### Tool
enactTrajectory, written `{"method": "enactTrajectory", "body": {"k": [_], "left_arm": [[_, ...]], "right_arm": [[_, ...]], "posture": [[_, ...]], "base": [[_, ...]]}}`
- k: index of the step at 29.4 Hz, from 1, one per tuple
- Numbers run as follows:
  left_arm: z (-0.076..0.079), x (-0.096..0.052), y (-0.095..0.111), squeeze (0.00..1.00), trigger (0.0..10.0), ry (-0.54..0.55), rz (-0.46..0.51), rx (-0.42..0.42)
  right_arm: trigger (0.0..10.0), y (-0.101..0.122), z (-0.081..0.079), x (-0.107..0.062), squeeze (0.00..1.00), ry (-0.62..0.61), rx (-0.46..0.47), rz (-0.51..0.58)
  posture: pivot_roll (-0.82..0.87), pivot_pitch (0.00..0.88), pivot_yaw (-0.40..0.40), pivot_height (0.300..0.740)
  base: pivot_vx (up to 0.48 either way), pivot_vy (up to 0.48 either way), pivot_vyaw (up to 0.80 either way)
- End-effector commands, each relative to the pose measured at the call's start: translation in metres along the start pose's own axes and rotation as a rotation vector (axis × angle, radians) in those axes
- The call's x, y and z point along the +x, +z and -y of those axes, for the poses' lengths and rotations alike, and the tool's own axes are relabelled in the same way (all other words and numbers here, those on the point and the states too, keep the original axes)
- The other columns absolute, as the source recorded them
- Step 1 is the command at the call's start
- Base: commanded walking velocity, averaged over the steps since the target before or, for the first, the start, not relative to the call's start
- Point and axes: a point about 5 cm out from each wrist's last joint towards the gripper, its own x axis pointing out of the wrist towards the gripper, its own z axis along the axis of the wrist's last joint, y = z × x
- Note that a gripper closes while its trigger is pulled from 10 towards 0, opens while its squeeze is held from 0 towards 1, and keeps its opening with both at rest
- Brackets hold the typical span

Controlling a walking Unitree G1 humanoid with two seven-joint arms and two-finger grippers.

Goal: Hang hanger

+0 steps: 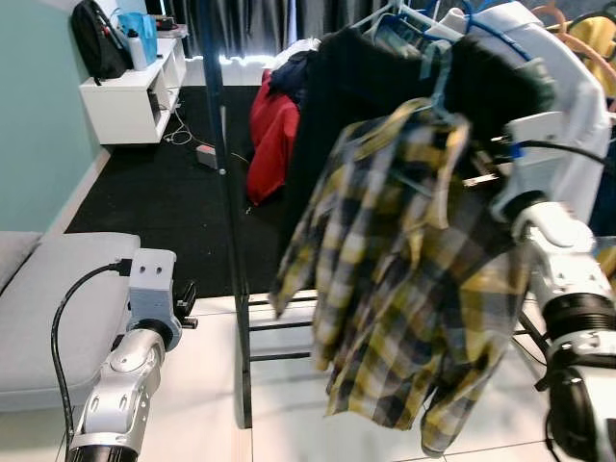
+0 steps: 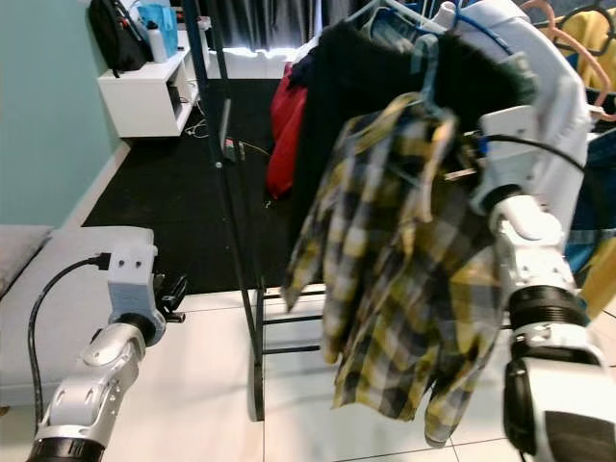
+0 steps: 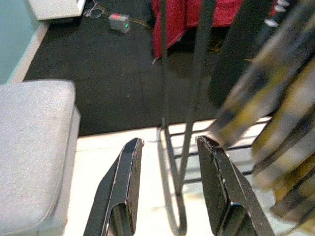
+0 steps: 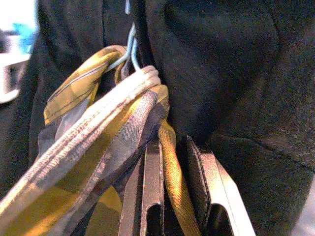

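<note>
Up by the clothes rack [image 1: 223,173], a blue hanger [image 1: 441,72] carries a yellow and dark checked shirt [image 1: 404,279]. The shirt hangs in front of a black top [image 1: 356,87] and beside a white coat [image 1: 568,115]. The right end effector [image 4: 172,162] has its two fingers pinched on the shirt's shoulder, just below the hanger's wire hook. A red cloth [image 1: 272,135] hangs further back over the dark carpet [image 1: 164,202]. Low on the left, the left end effector [image 3: 170,191] is open and holds nothing, near a grey seat [image 1: 53,308]. A white shelf [image 1: 135,91] stands by the green wall.
</note>
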Motion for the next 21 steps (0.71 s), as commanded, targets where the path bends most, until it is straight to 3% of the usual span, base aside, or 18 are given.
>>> {"method": "enactTrajectory", "body": {"k": [1,5,6,11,14,17,18,19,21], "left_arm": [[0.000,0.001,-0.003,0.00,10.0,-0.009,-0.010,0.016],[0.000,0.001,-0.003,0.00,10.0,-0.010,-0.008,0.015],[0.000,0.001,-0.003,0.00,10.0,-0.012,-0.008,0.015],[0.000,0.001,-0.003,0.00,10.0,-0.013,-0.007,0.015],[0.000,0.001,-0.003,0.00,10.0,-0.013,-0.007,0.014],[-0.001,0.002,-0.003,0.00,10.0,-0.013,-0.008,0.017],[-0.001,0.002,-0.003,0.00,10.0,-0.013,-0.008,0.017],[-0.001,0.002,-0.003,0.00,10.0,-0.013,-0.008,0.017],[-0.001,0.002,-0.003,0.00,10.0,-0.013,-0.008,0.017]], "right_arm": [[10.0,0.037,0.031,0.003,0.00,-0.154,0.015,0.172],[10.0,0.043,0.044,0.000,0.00,-0.204,-0.005,0.193],[10.0,0.046,0.057,-0.004,0.00,-0.261,-0.023,0.212],[10.0,0.051,0.075,-0.010,0.00,-0.352,-0.032,0.240],[10.0,0.050,0.075,-0.010,0.00,-0.354,-0.032,0.233],[10.0,0.042,0.054,-0.003,0.00,-0.220,-0.017,0.201],[10.0,0.042,0.054,-0.003,0.00,-0.220,-0.017,0.201],[10.0,0.037,0.042,-0.001,0.00,-0.151,-0.014,0.184],[10.0,0.037,0.042,-0.001,0.00,-0.151,-0.014,0.184]], "posture": [[-0.01,0.169,-0.011,0.740],[-0.02,0.170,-0.010,0.740],[-0.02,0.174,-0.010,0.740],[-0.01,0.175,-0.009,0.740],[-0.01,0.175,-0.009,0.740],[-0.01,0.175,-0.006,0.740],[-0.01,0.175,-0.006,0.740],[-0.01,0.175,-0.006,0.740],[-0.01,0.175,-0.006,0.740]], "base": [[0.000,0.000,0.00],[0.000,0.000,0.00],[0.000,0.000,0.00],[0.000,0.000,0.00],[0.000,0.000,0.00],[0.000,0.000,0.00],[0.000,0.000,0.00],[0.000,0.000,0.00],[0.000,0.000,0.00]]}}
